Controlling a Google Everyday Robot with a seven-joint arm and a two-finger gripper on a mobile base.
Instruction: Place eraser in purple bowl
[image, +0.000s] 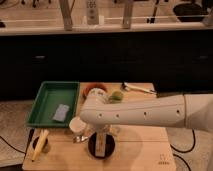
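Note:
The purple bowl (101, 145), very dark and round, sits near the front edge of the wooden table (145, 150). My gripper (101, 141) hangs straight down over the bowl from the white arm (150, 114), which reaches in from the right. A pale upright shape shows at the bowl's middle, under the gripper. I cannot tell whether it is the eraser or part of the gripper. No eraser shows anywhere else on the table.
A green tray (46, 95) at the left holds a flat grey-blue rectangle (61, 113). A reddish-brown bowl (94, 90), a small green bowl (116, 96) and white utensils (138, 88) lie at the back. A white cup (77, 126) stands beside the bowl. A yellow object (39, 145) lies front left.

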